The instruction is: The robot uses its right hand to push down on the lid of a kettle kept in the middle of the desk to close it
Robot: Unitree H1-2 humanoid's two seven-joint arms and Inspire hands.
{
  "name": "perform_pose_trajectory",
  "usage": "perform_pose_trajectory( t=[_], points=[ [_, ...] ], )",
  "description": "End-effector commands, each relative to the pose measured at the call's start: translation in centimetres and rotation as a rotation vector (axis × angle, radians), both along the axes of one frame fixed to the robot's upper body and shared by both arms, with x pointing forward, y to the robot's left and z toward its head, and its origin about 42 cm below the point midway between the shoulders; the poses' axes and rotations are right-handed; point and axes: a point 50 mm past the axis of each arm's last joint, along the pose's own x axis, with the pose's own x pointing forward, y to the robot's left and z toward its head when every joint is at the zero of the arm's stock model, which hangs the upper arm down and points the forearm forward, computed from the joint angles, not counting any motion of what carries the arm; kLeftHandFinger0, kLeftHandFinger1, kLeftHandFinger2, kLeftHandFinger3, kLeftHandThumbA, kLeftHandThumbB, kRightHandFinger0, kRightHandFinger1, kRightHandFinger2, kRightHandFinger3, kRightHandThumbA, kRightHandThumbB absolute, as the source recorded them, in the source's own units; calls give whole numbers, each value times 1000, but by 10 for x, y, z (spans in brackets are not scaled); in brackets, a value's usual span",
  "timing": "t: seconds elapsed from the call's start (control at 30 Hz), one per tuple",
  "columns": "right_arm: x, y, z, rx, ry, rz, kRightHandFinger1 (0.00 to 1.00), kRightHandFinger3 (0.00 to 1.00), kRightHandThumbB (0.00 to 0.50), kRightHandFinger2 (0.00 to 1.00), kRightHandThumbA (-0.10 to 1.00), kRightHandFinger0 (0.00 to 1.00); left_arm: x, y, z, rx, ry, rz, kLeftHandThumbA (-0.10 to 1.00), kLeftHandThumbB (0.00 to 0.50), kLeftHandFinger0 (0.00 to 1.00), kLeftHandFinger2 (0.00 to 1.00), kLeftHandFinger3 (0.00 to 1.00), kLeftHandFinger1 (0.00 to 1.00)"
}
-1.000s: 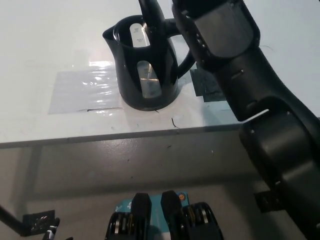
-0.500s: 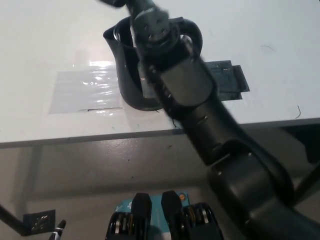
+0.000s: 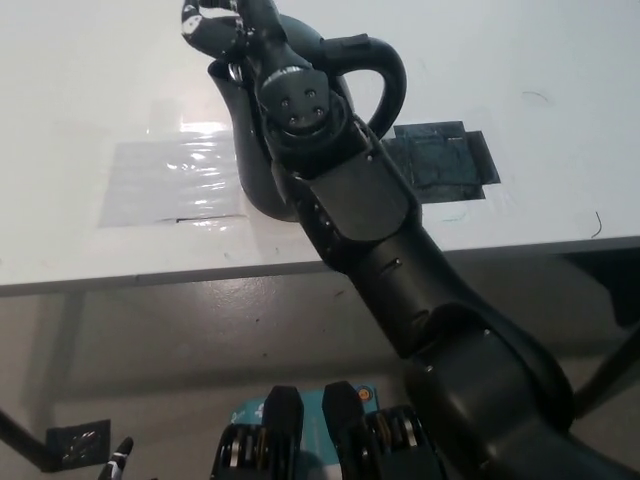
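The black kettle (image 3: 252,160) stands in the middle of the white desk (image 3: 80,90), its looped handle (image 3: 388,82) pointing to the picture's right. My black right arm (image 3: 350,220) reaches up from the bottom right and lies across the kettle, covering most of its body and part of its top. The right hand (image 3: 215,22) sits at the picture's top edge, over the kettle's spout side. The lid is partly hidden under the arm and hand. Only a pale sliver of my left hand (image 3: 119,467) shows at the bottom left edge.
A shiny clear patch (image 3: 165,182) lies on the desk left of the kettle, and a dark taped patch (image 3: 445,160) lies right of it. The desk's front edge (image 3: 150,272) runs across the picture's middle. A black bracket (image 3: 75,445) is on the floor at the lower left.
The right arm has swung from the right of the kettle leftward across it. The lid that stood upright above the kettle's opening has come down and is still partly visible; hand and wrist now cover part of the top.
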Motion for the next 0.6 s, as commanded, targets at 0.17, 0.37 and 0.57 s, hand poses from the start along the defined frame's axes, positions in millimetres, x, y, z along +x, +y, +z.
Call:
perform_pose_trajectory(
  t=[0.17, 0.37, 0.57],
  points=[
    [3, -11, -43, 150, 33, -9, 1000, 1000, 57, 1000, 346, 990, 6, 4, 12, 4, -26, 6, 1000, 96, 1000, 1000, 1000, 1000],
    [-26, -48, -195, 186, 249, -59, 1000, 1000, 33, 1000, 310, 1000, -14, 3, 5, -16, 0, -23, 1000, 105, 1000, 1000, 1000, 1000],
    [-53, -58, -259, 182, 389, -121, 1000, 1000, 42, 1000, 288, 993, 0, -1, 13, -8, -20, -22, 1000, 102, 1000, 1000, 1000, 1000]
  ],
)
